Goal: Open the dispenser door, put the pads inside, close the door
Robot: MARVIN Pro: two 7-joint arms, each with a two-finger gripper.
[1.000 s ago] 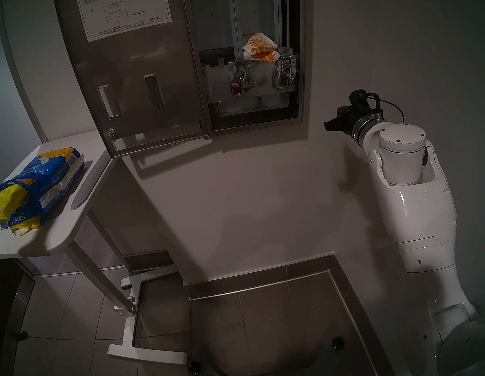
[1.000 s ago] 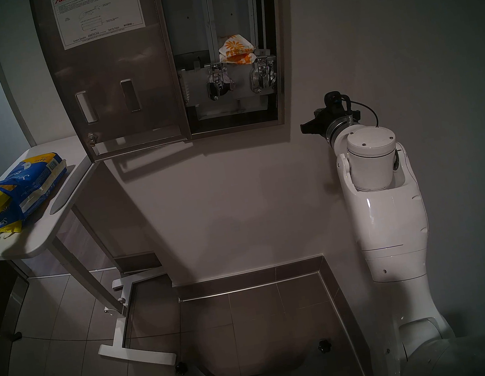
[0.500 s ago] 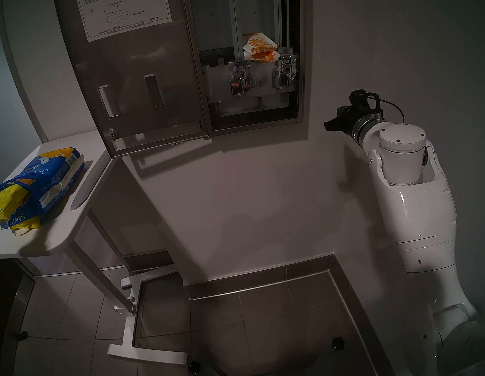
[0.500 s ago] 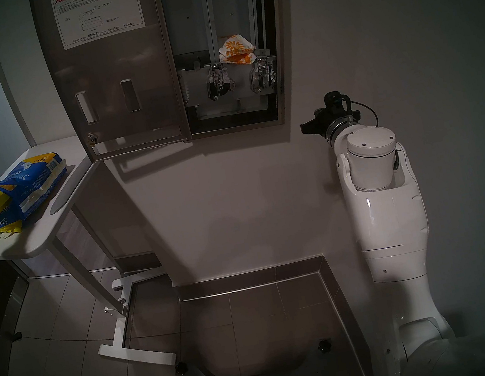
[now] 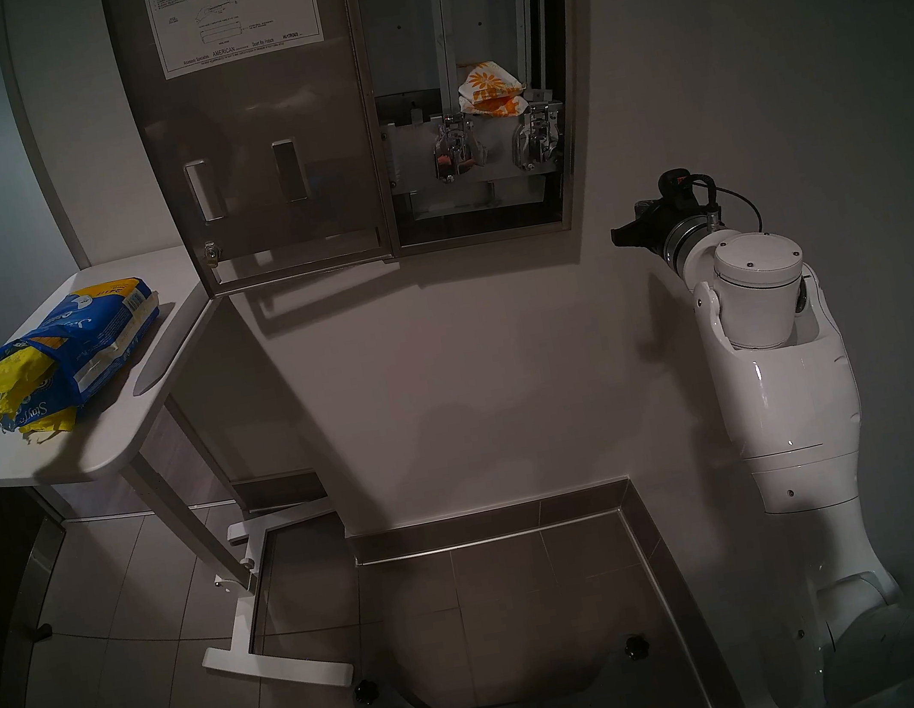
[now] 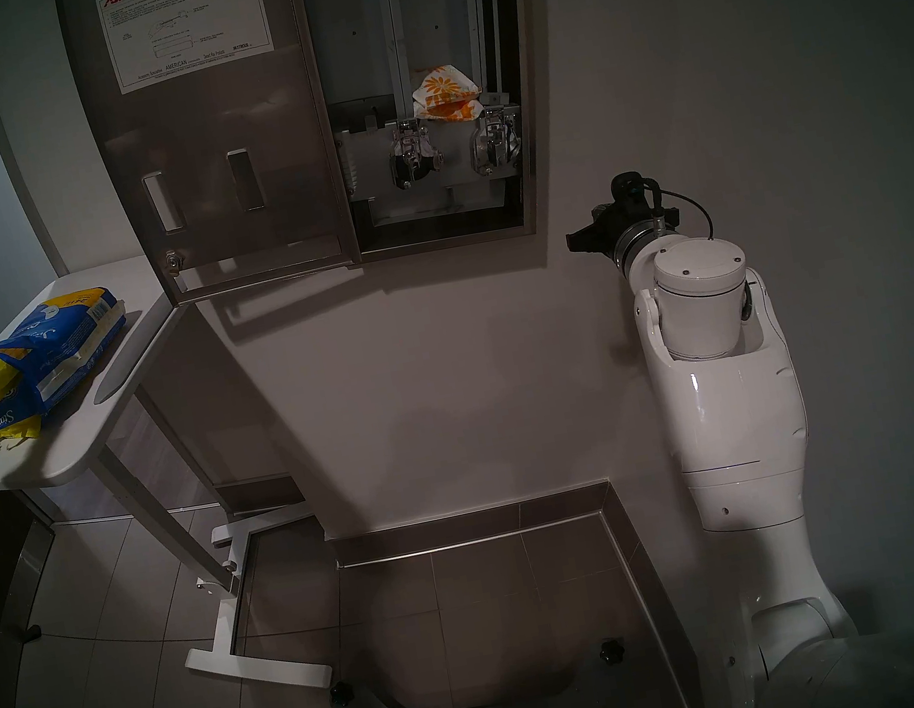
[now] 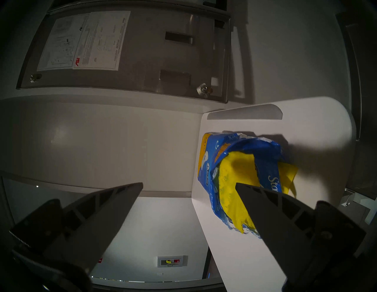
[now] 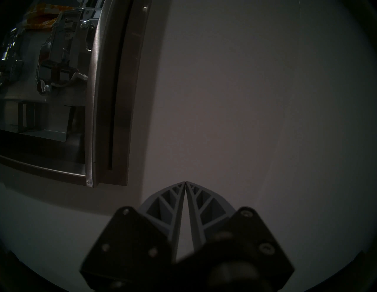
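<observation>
My left gripper [image 7: 189, 186]: fingers spread wide and empty, hovering at the near edge of the desk, one finger just in front of the torn bag mouth.
My right gripper [image 8: 186, 182]: fingertips pressed together on nothing, level before the bare wall, just right of and below the cabinet's corner.
Desk [image 5: 97, 447]: white top beside the wall, carrying the bag alone.
Blue bag [image 5: 80, 347]: big printed plastic bag lying on its side, its torn end turned toward my left gripper.
Pads [image 7: 234, 175]: yellow-wrapped packets stuffed in the bag; several stick out of the torn mouth, and one corner pokes out beneath the bag onto the desk.
Dispenser door [image 5: 264, 154]: swung fully open to the left, flat along the wall, its back facing me, white instruction sheet [image 5: 234, 8] near the top.
Dispenser cabinet [image 5: 569, 85]: open in the wall, two metal lever mechanisms across its lower part.
Left chute: I see no packets in it.
Right chute: white packets with orange flowers [image 5: 492, 91] piled just above the levers.
</observation>
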